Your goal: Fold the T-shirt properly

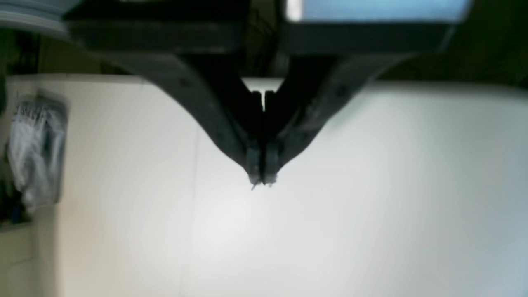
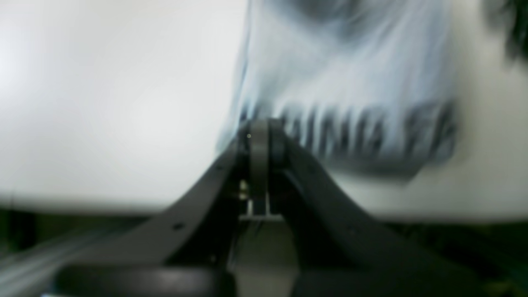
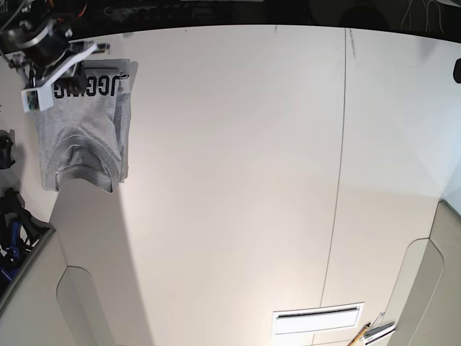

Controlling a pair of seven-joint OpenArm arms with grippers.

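Observation:
The grey T-shirt (image 3: 83, 133) lies folded into a narrow rectangle at the table's far-left corner, black block lettering (image 3: 94, 85) facing up. My right gripper (image 3: 56, 76) hovers over the lettered end. In the blurred right wrist view its jaws (image 2: 259, 132) are shut at the corner of the T-shirt (image 2: 350, 82); I cannot tell whether fabric is pinched. In the left wrist view my left gripper (image 1: 262, 179) is shut on nothing above bare white table, with the T-shirt (image 1: 37, 148) far off to its left. Only the tip of the left gripper shows in the base view, at the right edge.
The white table (image 3: 238, 180) has a seam line (image 3: 335, 180) down its right half and rounded cut-outs at both near corners. A white slotted plate (image 3: 317, 319) sits at the near edge. Dark gear (image 3: 11, 231) stands off the table's left side.

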